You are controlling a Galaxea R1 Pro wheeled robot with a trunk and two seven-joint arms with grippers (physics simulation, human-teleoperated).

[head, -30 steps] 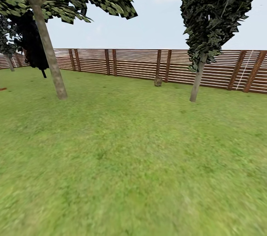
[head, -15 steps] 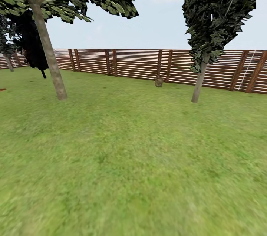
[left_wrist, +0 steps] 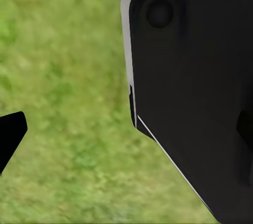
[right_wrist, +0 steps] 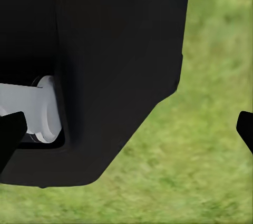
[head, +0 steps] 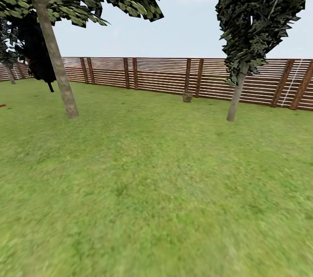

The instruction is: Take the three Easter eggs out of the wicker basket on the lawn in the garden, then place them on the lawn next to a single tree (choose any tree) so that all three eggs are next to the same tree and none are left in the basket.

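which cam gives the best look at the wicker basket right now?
Head view: the wicker basket sits small and far off by the fence. Both wrist views look down at lawn and dark robot parts.

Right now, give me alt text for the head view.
A broad green lawn runs to a brown fence of horizontal wooden slats. A small brown wicker basket stands near the fence, between two pale-trunked trees, one at left, one at right.

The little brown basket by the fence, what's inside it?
The wicker basket stands far off on the lawn, right before the fence. It is too small and distant to see inside; no eggs are visible.
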